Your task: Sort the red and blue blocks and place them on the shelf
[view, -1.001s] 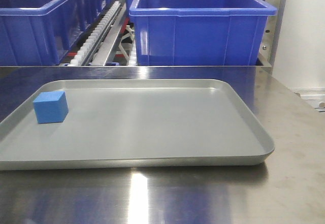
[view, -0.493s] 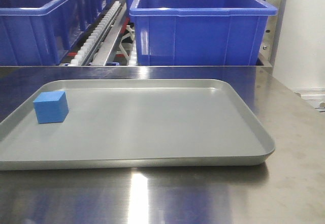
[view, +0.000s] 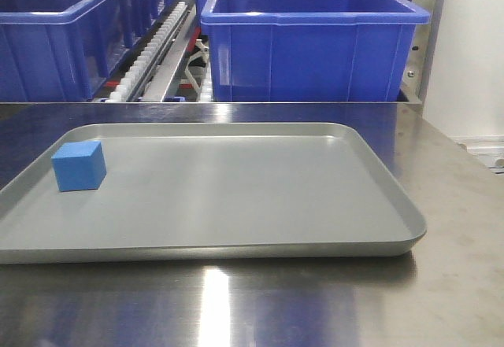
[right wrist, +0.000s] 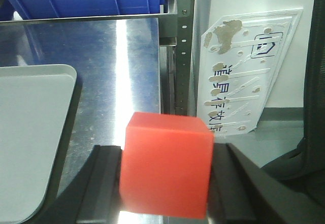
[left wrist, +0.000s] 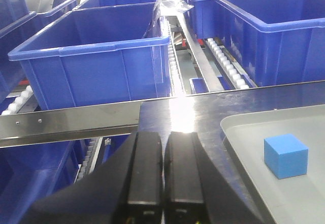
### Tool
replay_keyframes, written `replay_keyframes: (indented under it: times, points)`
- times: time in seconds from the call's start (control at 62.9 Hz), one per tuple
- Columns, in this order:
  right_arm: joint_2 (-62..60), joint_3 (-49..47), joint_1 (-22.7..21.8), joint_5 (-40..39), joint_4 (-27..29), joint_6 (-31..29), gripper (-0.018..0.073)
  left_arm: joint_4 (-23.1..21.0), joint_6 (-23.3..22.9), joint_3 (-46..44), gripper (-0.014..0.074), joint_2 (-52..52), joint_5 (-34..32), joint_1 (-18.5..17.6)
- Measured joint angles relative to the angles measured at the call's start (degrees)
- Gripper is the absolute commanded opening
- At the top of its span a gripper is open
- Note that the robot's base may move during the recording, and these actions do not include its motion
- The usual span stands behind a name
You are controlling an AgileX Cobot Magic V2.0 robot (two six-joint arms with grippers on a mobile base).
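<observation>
Our right tool (right wrist: 166, 186) is clamped on the red block (right wrist: 166, 158), one black finger (right wrist: 101, 183) pressed to each side of it. The block is held above the strip of worktop (right wrist: 117, 56) that runs between the tray's (right wrist: 30, 132) rounded corner and the shelf's perforated post. Our left tool (left wrist: 162, 141) has its fingers pressed together with nothing between them. It hangs by the shelf's (left wrist: 66, 122) riveted front rail, to the left of the tray. We count two blocks. The second, the blue block (view: 79, 166), sits flat on the tray floor near the far left corner, just inside the left rim. There is one tray, grey and shallow with a low raised lip (view: 236, 250). Its floor stretches wide to the right of the blue block and towards us. Around the tray, the worktop (view: 315, 308) shows a band of polished steel in front and a narrower one on the right, where it ends at the post. Beyond its far edge stand the large blue bins. In the front view, one (view: 315, 48) is on the right and one (view: 47, 40) on the left, with more behind them. White roller rails (view: 150, 56) run back between the two. The steel throws bright glare. Off the right edge, a white placard (right wrist: 249, 71) with printed characters leans against a pale wall.
</observation>
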Motion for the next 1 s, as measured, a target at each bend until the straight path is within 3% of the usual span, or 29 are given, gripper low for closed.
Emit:
replay_keyframes:
  times: [0.413, 0.54, 0.668, 0.858, 1.001]
  points:
    - [0.0, 0.0, 0.0, 0.0, 0.0, 0.0, 0.0056, 0.0, 0.0, 0.0, 0.0132, 0.0, 0.0, 0.0]
    - [0.0, 0.0, 0.0, 0.0, 0.0, 0.1, 0.0056, -3.2, 0.0, -0.4, 0.0132, 2.6, 0.0, -0.2]
    - [0.0, 0.0, 0.0, 0.0, 0.0, 0.1, 0.0056, -6.9, 0.0, -5.5, 0.0132, 14.4, 1.0, -2.2]
    - [0.0, 0.0, 0.0, 0.0, 0.0, 0.1, 0.0056, -8.4, 0.0, -22.8, 0.0132, 37.3, 1.5, -5.3]
    - [0.0, 0.0, 0.0, 0.0, 0.0, 0.1, 0.0056, -10.1, 0.0, -33.5, 0.0132, 49.2, 7.5, -6.0]
